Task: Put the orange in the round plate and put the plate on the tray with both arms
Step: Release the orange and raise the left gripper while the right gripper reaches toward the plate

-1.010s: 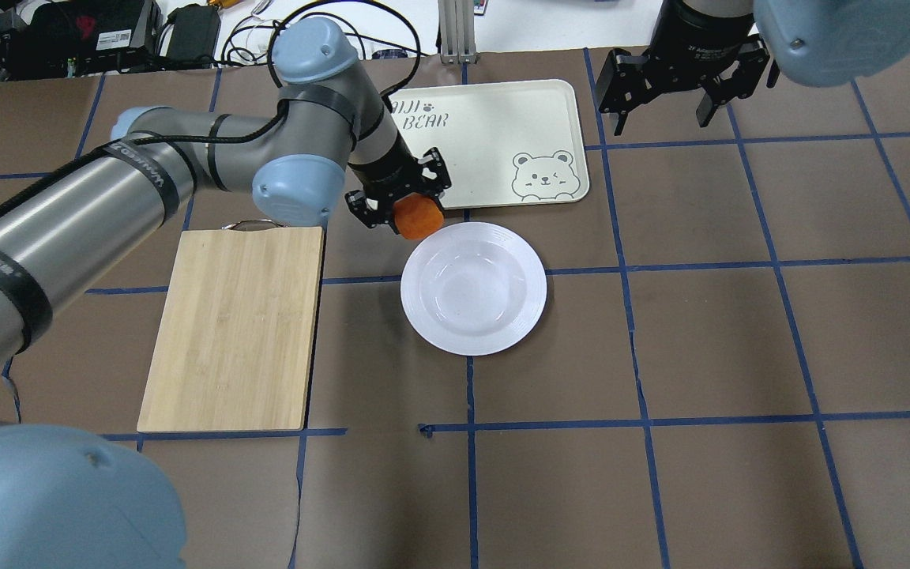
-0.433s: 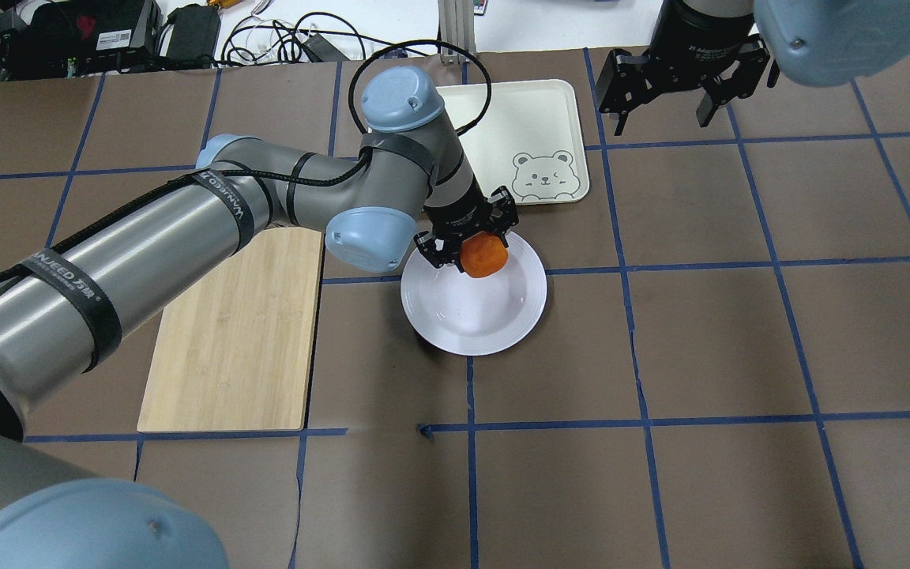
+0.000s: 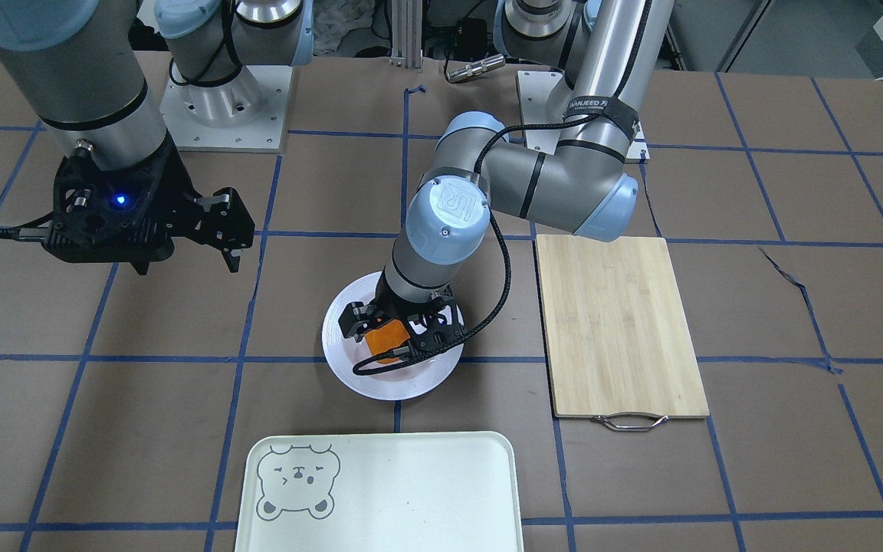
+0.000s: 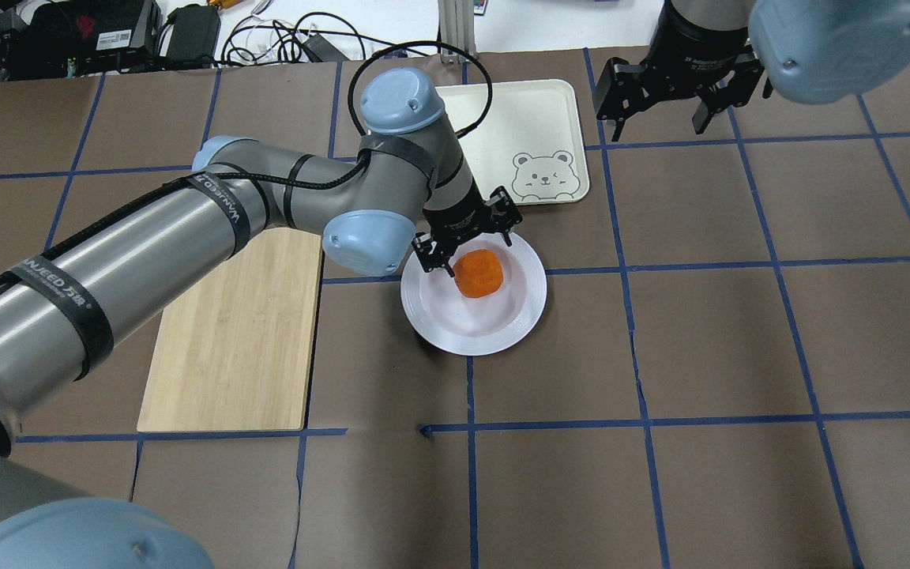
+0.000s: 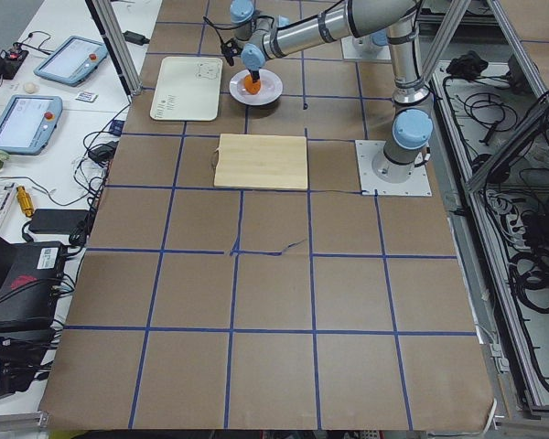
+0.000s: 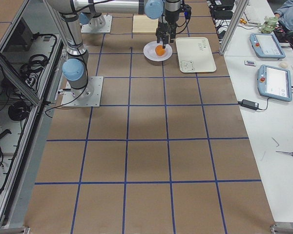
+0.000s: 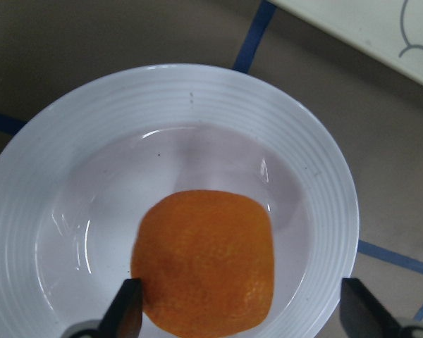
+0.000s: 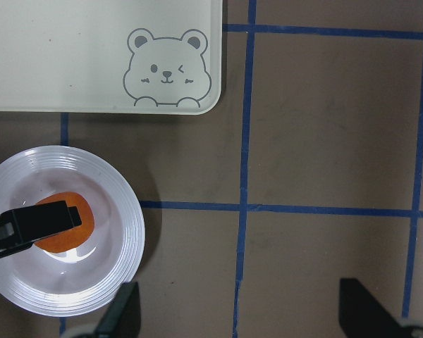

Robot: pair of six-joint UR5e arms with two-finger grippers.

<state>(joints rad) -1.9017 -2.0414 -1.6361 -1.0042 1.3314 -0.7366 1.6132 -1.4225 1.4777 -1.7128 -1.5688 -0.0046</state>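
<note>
The orange [image 4: 478, 273] lies in the well of the round plate [image 4: 526, 312], a little toward the tray side. My left gripper [image 4: 471, 246] hangs just above it, open, its fingers [image 7: 129, 310] spread wider than the fruit and clear of it. From the left wrist the orange [image 7: 204, 260] fills the near half of the plate [image 7: 197, 91]. The tray [image 4: 534, 111] lies just beyond the plate with nothing on it. My right gripper [image 4: 655, 122] hovers open and holding nothing to the right of the tray, and its camera sees the plate [image 8: 127, 239] and tray [image 8: 70, 56].
A wooden cutting board [image 4: 234, 332] with a metal handle lies left of the plate, partly under my left forearm. Brown table covering with blue tape lines spreads to the right and front. Cables and electronics sit past the far edge.
My left arm carried the orange from beside the plate's far-left rim to over its well. The gripper then opened, and the orange now rests in the plate. The right arm barely moved.
</note>
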